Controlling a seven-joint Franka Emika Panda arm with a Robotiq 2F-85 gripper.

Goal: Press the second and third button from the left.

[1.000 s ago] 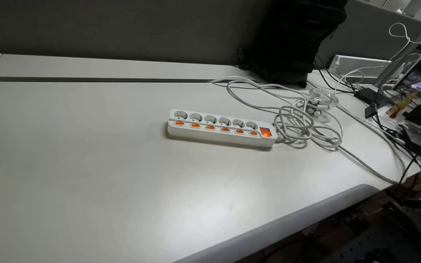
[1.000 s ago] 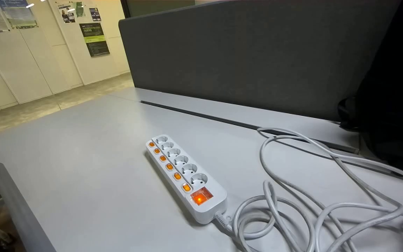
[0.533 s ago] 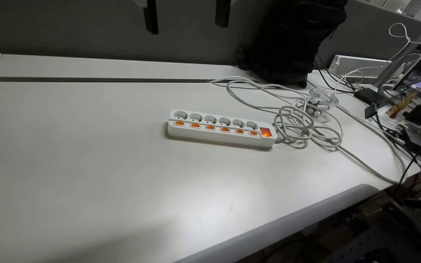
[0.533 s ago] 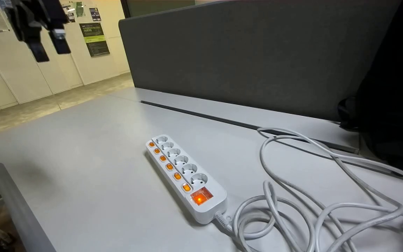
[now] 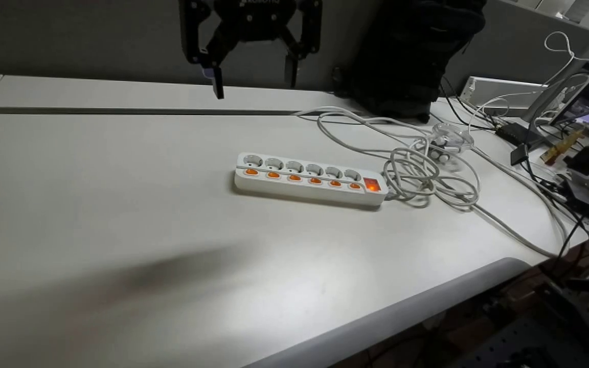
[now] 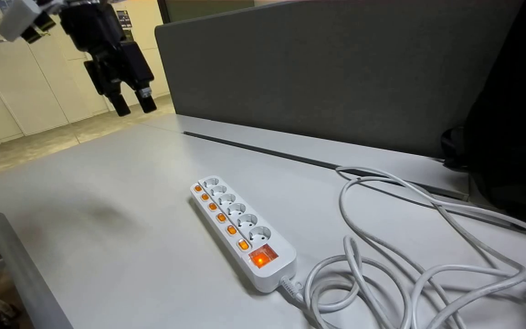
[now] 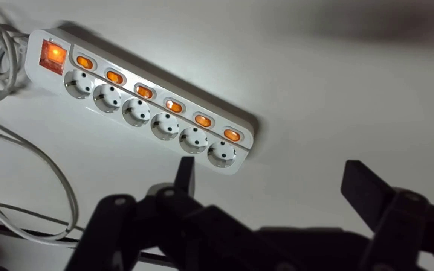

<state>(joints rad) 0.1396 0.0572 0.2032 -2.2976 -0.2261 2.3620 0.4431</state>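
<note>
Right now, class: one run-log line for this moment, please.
gripper: open, empty, above table | power strip: on table, large switch lit | orange buttons: no contact

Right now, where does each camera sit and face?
Exterior view: above the desk, facing power strip and partition; gripper at top.
Exterior view: beyond the large switch, looking along the strip toward the wall; gripper upper left.
Wrist view: beside the gripper, facing down at the strip; fingers at bottom.
Both exterior views share strip, partition, gripper.
</note>
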